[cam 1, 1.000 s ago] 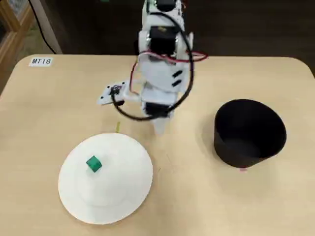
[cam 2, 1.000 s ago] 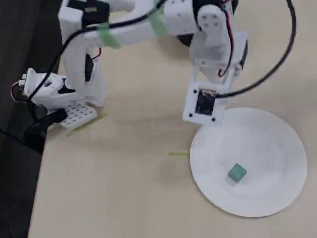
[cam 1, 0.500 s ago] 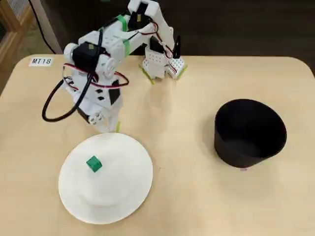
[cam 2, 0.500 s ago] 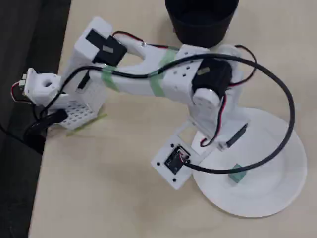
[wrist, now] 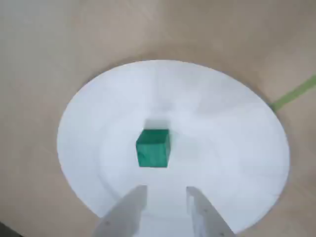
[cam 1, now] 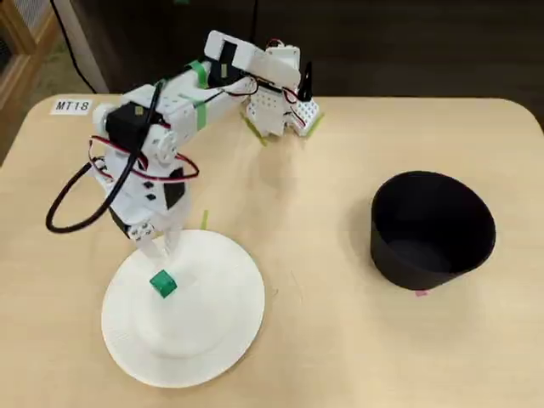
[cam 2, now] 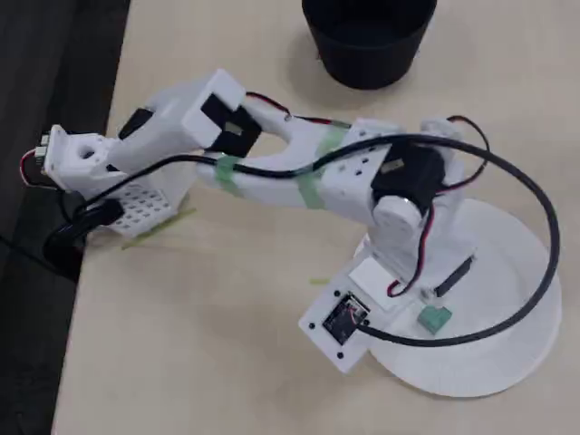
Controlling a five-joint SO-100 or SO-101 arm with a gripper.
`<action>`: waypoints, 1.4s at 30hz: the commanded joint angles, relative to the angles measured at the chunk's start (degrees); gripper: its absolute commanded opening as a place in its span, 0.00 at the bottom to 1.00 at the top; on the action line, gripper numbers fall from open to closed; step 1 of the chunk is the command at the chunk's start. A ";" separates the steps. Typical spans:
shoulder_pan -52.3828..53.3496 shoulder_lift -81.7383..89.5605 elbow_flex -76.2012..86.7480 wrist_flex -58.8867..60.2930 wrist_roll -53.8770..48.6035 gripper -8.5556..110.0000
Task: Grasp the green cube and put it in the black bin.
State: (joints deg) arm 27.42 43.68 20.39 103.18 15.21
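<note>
The green cube (cam 1: 162, 284) lies on the white plate (cam 1: 212, 340), left of its middle. In the wrist view the cube (wrist: 153, 147) sits just ahead of my two white fingertips. My gripper (cam 1: 163, 252) hangs over the plate's far edge, pointing down at the cube; in the wrist view the gripper (wrist: 165, 190) is open and empty, with a gap a little wider than the cube. The black bin (cam 1: 432, 229) stands empty at the right, well away from the plate. In the other fixed view the cube (cam 2: 435, 318) shows beside the wrist, and the bin (cam 2: 367, 36) stands at the top.
The arm's base (cam 1: 276, 106) stands at the table's far edge. A black cable (cam 1: 64, 200) loops out to the left. Thin yellow-green tape strips (wrist: 294, 93) lie on the tan table near the plate and the base. A label (cam 1: 71, 106) lies at the far left corner.
</note>
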 commanded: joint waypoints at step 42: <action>-0.70 -20.57 -22.50 -2.90 -1.93 0.20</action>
State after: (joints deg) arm 26.10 22.06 0.26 101.43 12.74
